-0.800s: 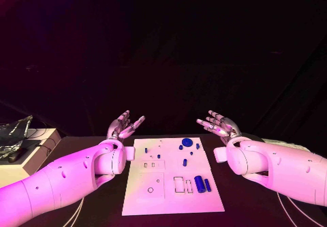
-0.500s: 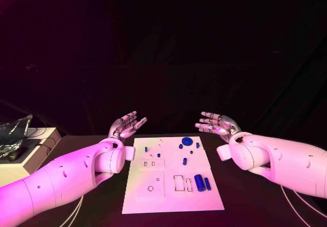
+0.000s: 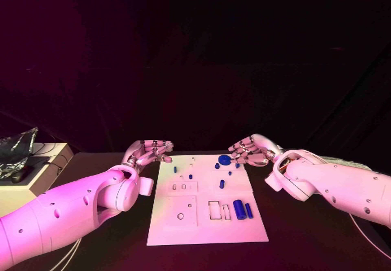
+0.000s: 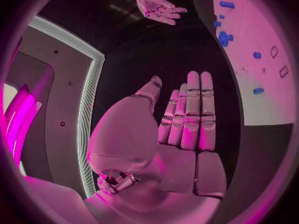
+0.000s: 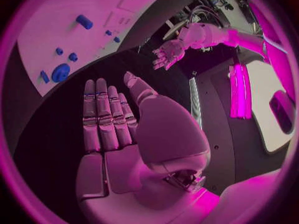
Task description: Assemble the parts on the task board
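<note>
While small blue parts blur on the white task board mid black tabletop, left hand and right hand flank its far edge, fingers straight, holding nothing, dark room behind.

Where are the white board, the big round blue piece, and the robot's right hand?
task board (image 3: 204,228), head view, bare near part.
round blue part (image 3: 224,160), head view, its top.
right hand (image 3: 248,151), head view, its middle.

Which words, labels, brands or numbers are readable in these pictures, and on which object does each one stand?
None can be read. The task board carries only outlined slots and blue parts, with no legible print. The left hand and right hand show no markings.
</note>
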